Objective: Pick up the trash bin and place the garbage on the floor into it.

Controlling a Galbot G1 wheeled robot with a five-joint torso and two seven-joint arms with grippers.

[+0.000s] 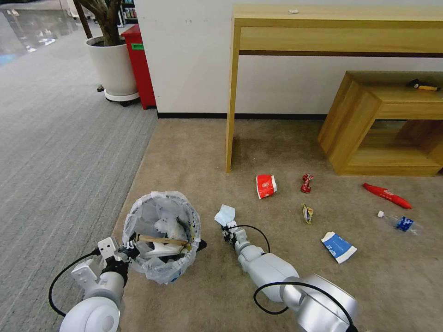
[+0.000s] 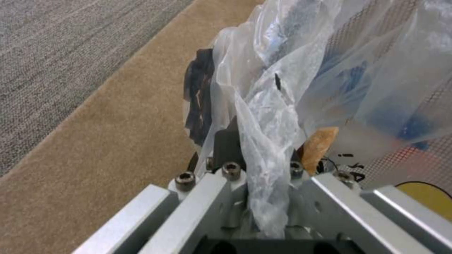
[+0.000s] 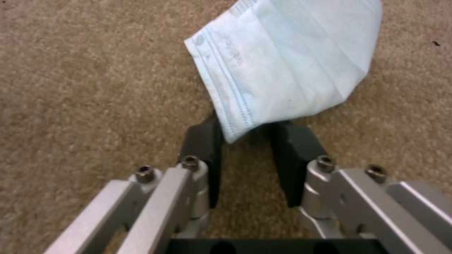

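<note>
The left gripper (image 1: 130, 251) pinched the bin (image 1: 161, 235) rim, the right gripper (image 3: 245, 141) fingers half-open around the mask (image 3: 292, 67) corner — thin cloth could slip out.

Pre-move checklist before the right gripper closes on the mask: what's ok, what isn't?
1. Right gripper open, fingers either side of the pale-blue pleated face mask corner: ok.
2. Mask lies flat on the beige short-pile carpet, nothing on top of it: ok.
3. Left gripper shut on the small round mesh trash bin at its rim, clear bag pinched in: ok.
4. Bin opening clear for a drop: not ok, a wooden stick lies across it.
5. Bin close beside the mask: ok.
6. How far the fingers reach under the mask: cannot tell.
</note>
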